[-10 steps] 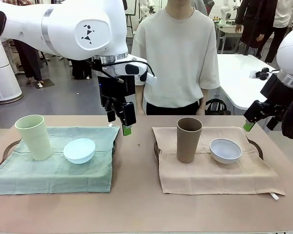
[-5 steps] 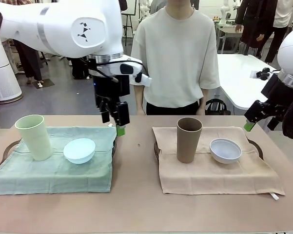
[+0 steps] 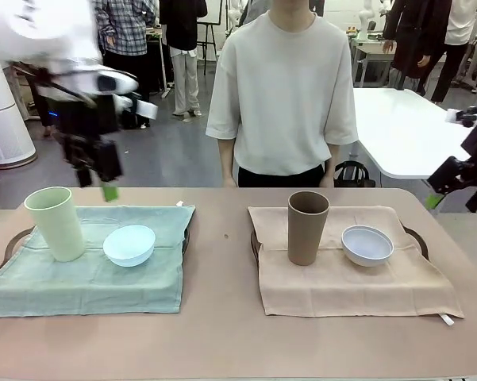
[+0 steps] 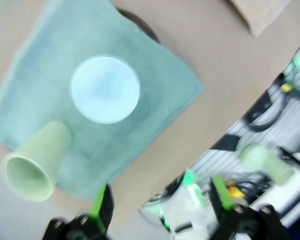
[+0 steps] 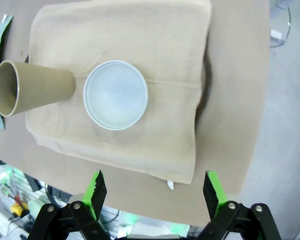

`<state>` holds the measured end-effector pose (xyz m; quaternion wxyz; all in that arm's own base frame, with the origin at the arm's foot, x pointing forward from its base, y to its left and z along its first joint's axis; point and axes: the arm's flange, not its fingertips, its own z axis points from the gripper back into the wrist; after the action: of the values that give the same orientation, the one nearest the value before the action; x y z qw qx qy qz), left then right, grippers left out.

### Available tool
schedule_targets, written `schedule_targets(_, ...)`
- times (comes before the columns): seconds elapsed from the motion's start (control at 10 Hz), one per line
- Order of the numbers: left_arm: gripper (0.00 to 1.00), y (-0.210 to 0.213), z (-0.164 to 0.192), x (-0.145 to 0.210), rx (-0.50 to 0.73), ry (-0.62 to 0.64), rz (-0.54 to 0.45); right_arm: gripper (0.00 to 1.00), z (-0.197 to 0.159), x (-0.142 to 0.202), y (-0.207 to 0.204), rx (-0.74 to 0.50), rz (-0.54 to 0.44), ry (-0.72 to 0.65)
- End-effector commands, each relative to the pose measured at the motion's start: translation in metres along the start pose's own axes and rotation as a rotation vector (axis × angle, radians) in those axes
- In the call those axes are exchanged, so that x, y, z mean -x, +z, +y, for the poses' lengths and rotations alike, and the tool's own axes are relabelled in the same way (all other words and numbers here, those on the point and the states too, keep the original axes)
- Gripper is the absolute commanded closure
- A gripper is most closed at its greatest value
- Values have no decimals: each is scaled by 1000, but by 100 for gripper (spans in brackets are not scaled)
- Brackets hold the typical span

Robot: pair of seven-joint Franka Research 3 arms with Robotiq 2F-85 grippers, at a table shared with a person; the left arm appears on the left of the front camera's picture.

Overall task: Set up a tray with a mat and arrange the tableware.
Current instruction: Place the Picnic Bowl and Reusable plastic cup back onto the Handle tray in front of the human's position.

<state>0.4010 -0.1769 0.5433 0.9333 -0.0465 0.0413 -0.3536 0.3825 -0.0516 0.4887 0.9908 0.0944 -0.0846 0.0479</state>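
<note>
1. Over the last second the left gripper (image 3: 109,190) has swung away from the counter's middle, where it hung by the green mat's (image 3: 79,278) near right corner. It is now high above the counter's near left, in front of the pale green tumbler (image 3: 55,223). Its jaws stand apart and empty.
2. The right gripper (image 3: 436,198) has also drawn back, out by the tan mat's near right corner. Its jaws are apart and hold nothing.
3. Nothing on the counter (image 3: 222,333) has shifted. The pale green tumbler stands upright on the green mat with the light blue bowl (image 3: 129,244) just beside it.
4. The brown tumbler (image 3: 308,227) stands on the tan mat (image 3: 357,286), with the white bowl (image 3: 367,244) near it. A dark tray rim (image 3: 417,238) peeks out from under each mat.
5. Judging from this, both settings look complete, and the arms seem to be retreating rather than reaching for anything more.
6. The person (image 3: 286,87) stands at the far side.
</note>
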Motion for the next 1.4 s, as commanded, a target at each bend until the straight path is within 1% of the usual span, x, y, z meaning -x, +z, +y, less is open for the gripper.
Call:
schedule_targets(0.0,0,14,36,54,23,39,-135,0,-10,5,8,-22,8,-45)
schedule_targets(0.1,0,28,58,89,40,84,-208,0,-12,7,8,-36,12,-57)
schedule_targets(0.2,0,33,75,116,74,109,-269,0,-16,9,9,-52,14,-64)
schedule_targets(0.3,0,35,90,138,126,116,-324,0,-21,11,12,-135,26,-61)
schedule_targets(0.4,0,34,103,155,187,111,-364,0,-30,12,19,-238,15,-82)
schedule_targets(0.5,0,32,117,167,238,97,-400,0,-40,14,24,-302,6,-107)
schedule_targets(0.6,0,28,126,174,267,91,-413,0,-45,17,26,-302,2,-121)
schedule_targets(0.7,0,28,124,177,255,80,-390,0,-46,19,26,-287,8,-131)
schedule_targets(0.8,0,37,123,177,220,128,-387,0,-45,18,26,-250,14,-129)
schedule_targets(0.9,0,37,123,177,220,128,-387,0,-44,20,25,-274,1,-137)
schedule_targets(1.2,0,37,123,177,220,128,-387,0,-46,21,28,-267,1,-142)
schedule_targets(1.3,0,36,123,177,224,108,-390,0,-60,25,31,-331,13,-175)
